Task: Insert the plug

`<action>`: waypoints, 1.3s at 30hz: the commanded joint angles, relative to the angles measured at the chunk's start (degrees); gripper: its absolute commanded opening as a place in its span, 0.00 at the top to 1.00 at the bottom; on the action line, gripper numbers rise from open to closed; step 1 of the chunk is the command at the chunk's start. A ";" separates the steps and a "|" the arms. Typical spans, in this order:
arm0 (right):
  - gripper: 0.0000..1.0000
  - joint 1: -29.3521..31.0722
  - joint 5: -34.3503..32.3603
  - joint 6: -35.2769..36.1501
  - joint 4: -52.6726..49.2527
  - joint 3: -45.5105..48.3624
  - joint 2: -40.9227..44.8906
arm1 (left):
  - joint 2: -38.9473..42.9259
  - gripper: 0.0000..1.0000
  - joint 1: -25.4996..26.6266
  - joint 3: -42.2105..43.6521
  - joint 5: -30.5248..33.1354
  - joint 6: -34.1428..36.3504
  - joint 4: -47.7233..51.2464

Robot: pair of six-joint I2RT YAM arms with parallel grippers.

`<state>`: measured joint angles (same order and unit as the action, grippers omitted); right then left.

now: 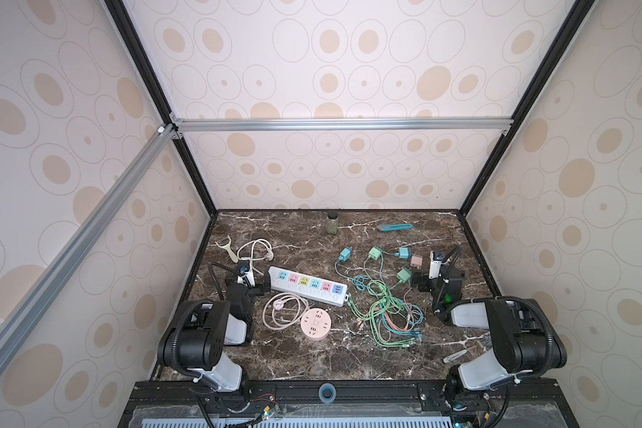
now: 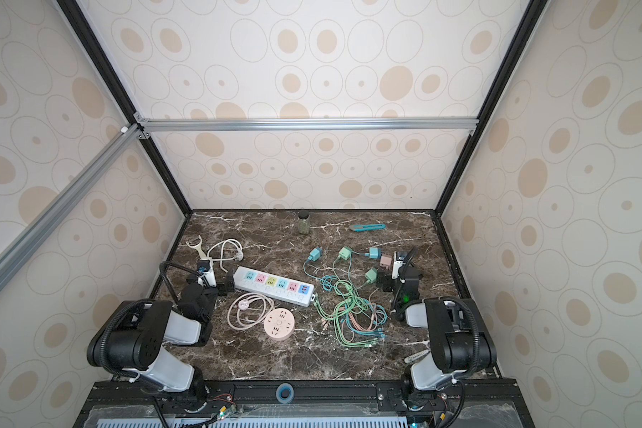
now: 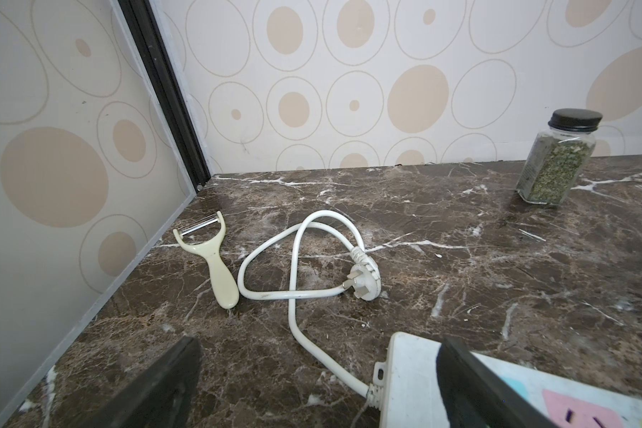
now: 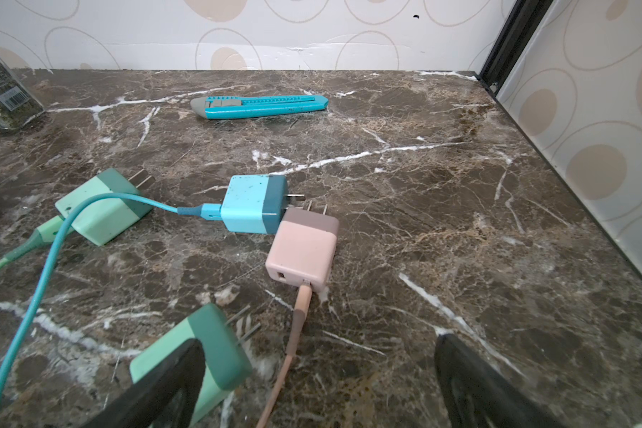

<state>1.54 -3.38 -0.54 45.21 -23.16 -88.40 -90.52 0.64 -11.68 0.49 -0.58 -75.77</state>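
Observation:
A white power strip [image 1: 308, 287] with coloured sockets lies mid-table. My left gripper [image 1: 261, 287] is open at its cord end; in the left wrist view the left gripper [image 3: 317, 370] has one finger over the strip's corner [image 3: 416, 374]. The strip's white plug [image 3: 364, 276] lies loose behind it. Several charger plugs lie at the right: pink [image 4: 301, 255], blue [image 4: 253, 203] and two green ones [image 4: 101, 207]. My right gripper [image 4: 319, 370] is open and empty, one finger over the nearer green plug [image 4: 208, 341]. In a top view the right gripper [image 1: 419, 281] sits beside them.
A round pink socket [image 1: 315, 325] and its coiled cord [image 1: 284, 309] lie in front of the strip. Tangled green, blue and pink cables [image 1: 386, 315] spread at centre right. A spice jar [image 3: 553, 163], a teal utility knife [image 4: 260, 105] and a peeler [image 3: 215, 259] lie towards the back.

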 commanded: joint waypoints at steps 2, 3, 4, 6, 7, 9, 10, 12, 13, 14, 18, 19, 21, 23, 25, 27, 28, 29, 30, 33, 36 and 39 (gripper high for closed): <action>0.00 0.08 -0.06 0.59 0.71 -0.66 0.67 | 0.45 0.01 0.09 -1.07 0.75 0.22 -1.77; 0.00 0.12 -0.64 0.47 0.96 -0.74 0.70 | 1.16 0.01 0.19 -0.98 1.18 0.07 -1.47; 0.00 0.08 -1.20 0.14 0.39 -1.13 1.37 | 2.27 0.01 0.26 -0.90 1.71 -0.02 -0.85; 0.00 0.06 -1.71 -0.11 -6.67 -3.29 3.96 | 5.07 0.01 0.67 -1.29 3.27 0.20 2.26; 0.00 0.12 -2.23 -0.52 -10.58 -4.60 5.32 | 6.65 0.01 1.15 -1.84 4.48 0.39 4.58; 0.00 0.05 -3.01 -1.51 -16.60 -6.62 7.56 | 9.74 0.01 2.17 -3.64 6.74 0.59 10.67; 0.00 0.09 -3.04 -1.96 -18.63 -7.19 8.64 | 11.26 0.01 2.62 -5.45 8.09 -0.21 15.75; 0.00 0.09 -3.45 -3.40 -23.22 -8.30 11.31 | 13.70 0.01 2.92 -9.05 9.44 -3.46 24.60; 0.00 0.09 -3.78 -4.28 -25.48 -8.84 12.48 | 14.89 0.01 3.18 -10.31 9.36 -4.99 27.71; 0.00 0.05 -3.97 -5.31 -28.53 -9.80 13.43 | 15.97 0.01 3.54 -11.27 9.47 -6.11 29.93; 0.03 0.06 -1.41 -8.48 -44.29 -15.73 16.06 | 20.83 0.01 5.82 -13.53 9.01 -7.72 36.80; 0.04 0.07 -0.54 -9.51 -47.66 -16.97 16.59 | 22.02 0.01 6.22 -14.41 8.92 -8.02 39.11; 0.06 0.29 1.08 -11.14 -53.29 -19.21 17.65 | 24.07 0.01 6.91 -15.80 8.10 -8.80 43.74; 0.06 0.64 1.27 -12.25 -57.18 -20.45 19.09 | 25.77 0.01 7.41 -17.01 6.62 -10.40 47.87; 0.07 0.68 1.57 -13.53 -61.42 -22.05 20.23 | 27.06 0.01 8.15 -18.77 5.17 -11.83 53.60; 0.07 0.82 2.14 -14.56 -65.69 -24.14 20.23 | 27.96 0.01 9.05 -19.67 4.04 -12.77 57.25; 0.08 0.90 2.76 -15.08 -67.77 -25.18 19.97 | 28.61 0.01 9.57 -19.93 3.54 -13.08 58.87; 0.09 0.90 3.32 -15.49 -69.19 -25.89 19.71 | 29.15 0.01 10.02 -20.03 3.19 -13.44 60.71; 0.11 1.13 4.00 -16.16 -70.61 -26.70 19.29 | 29.78 0.01 10.34 -20.13 2.51 -13.93 62.37; 0.15 1.80 6.11 -17.64 -73.63 -28.04 18.05 | 31.71 0.01 11.87 -20.72 0.13 -15.42 65.87; 0.17 2.96 7.07 -18.98 -74.56 -28.56 17.25 | 33.98 0.01 13.04 -20.77 -0.75 -16.25 68.93; 0.19 4.17 8.31 -20.65 -74.79 -29.18 15.75 | 35.93 0.01 13.64 -20.77 -1.23 -16.82 71.33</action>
<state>4.71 2.87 -18.28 -25.87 -50.65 -71.22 -56.49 13.69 -30.04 0.69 -15.53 -9.45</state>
